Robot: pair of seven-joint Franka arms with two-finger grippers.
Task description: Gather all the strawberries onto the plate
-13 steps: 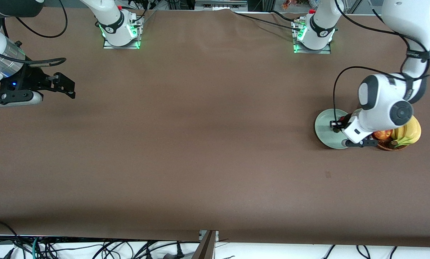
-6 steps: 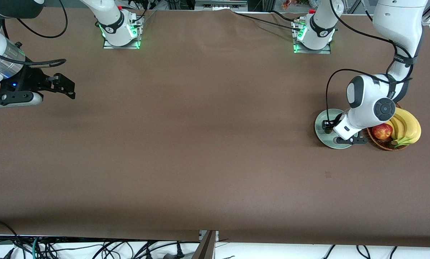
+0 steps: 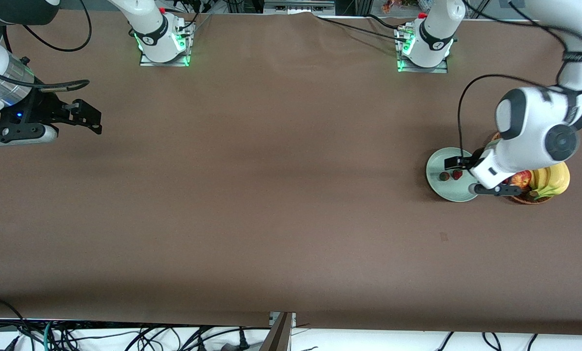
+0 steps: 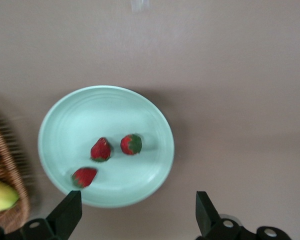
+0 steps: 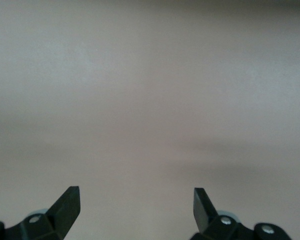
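Brown tabletop: pale mint-green round plate w/ three small red strawberries at left-arm end; left gripper open above it, empty; right gripper open, waiting.

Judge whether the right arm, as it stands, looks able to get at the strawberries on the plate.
Probably not. The right gripper waits open at the right arm's end of the table, while the strawberries lie on the plate at the left arm's end, under the open left gripper.

The right arm's black two-finger gripper is hanging over a bare stretch of the plain brown table surface, its two dark wedge-shaped fingertips standing wide apart with nothing lying between them.
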